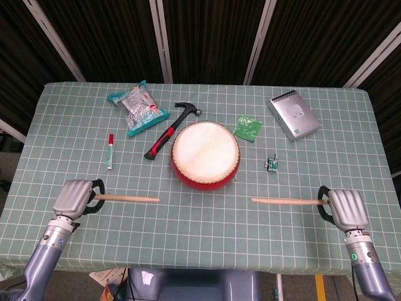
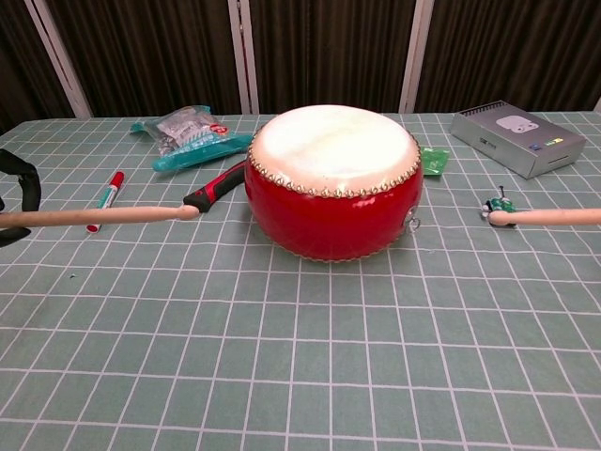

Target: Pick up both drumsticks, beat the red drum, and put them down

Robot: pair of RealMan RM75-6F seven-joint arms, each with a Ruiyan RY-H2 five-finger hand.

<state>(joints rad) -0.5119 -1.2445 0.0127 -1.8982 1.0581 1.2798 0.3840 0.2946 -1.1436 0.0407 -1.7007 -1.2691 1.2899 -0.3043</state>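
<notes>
My left robot hand (image 1: 74,199) grips the left drumstick (image 1: 128,199) by its butt end, and my right robot hand (image 1: 346,208) grips the right drumstick (image 1: 287,201) the same way, each with its fingers wrapped round the handle. Both sticks lie nearly level, their long axes running across the surface (image 1: 207,251) and their tips pointing inward toward each other. The red drum (image 1: 205,155) stands between them and a little farther from me, well apart from either tip, so neither stick is over the drumhead. In the chest view the left stick (image 2: 99,214) and the right stick (image 2: 545,216) are held a hand's breadth above the green checked cloth. I judge the beating done and the setting down at hand: each stick needs only to be lowered flat along its present axis before I let go.
</notes>
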